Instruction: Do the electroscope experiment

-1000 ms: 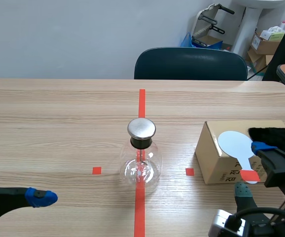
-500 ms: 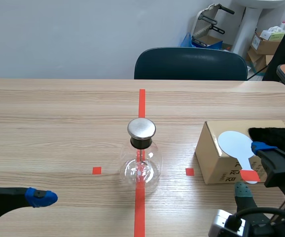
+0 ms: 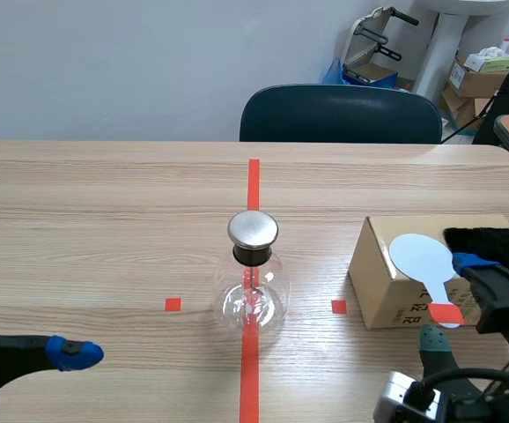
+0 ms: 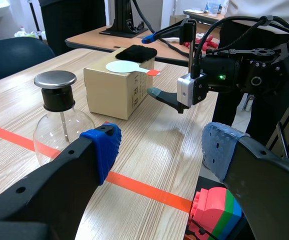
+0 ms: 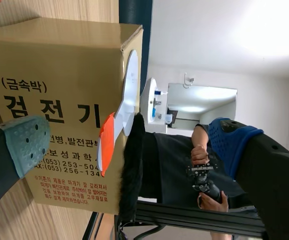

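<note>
Indoors, a wooden table [image 3: 105, 220] half hides a dark chair [image 3: 343, 115]; left gripper [image 4: 162, 147] half open and right gripper [image 5: 128, 140] spread wide.

A plain pale grey-blue wall [image 3: 105, 62] backs the light wood-grain table [image 3: 78, 229]. A dark teal padded chair [image 3: 341, 115] sits at its far edge. Brown cardboard boxes [image 3: 475, 79] crowd the right corner, near what may be a folded metal frame [image 3: 373, 40].

Paddle [image 3: 420, 258] atop box [image 3: 385, 295], right of flask [image 3: 252, 298]
</note>
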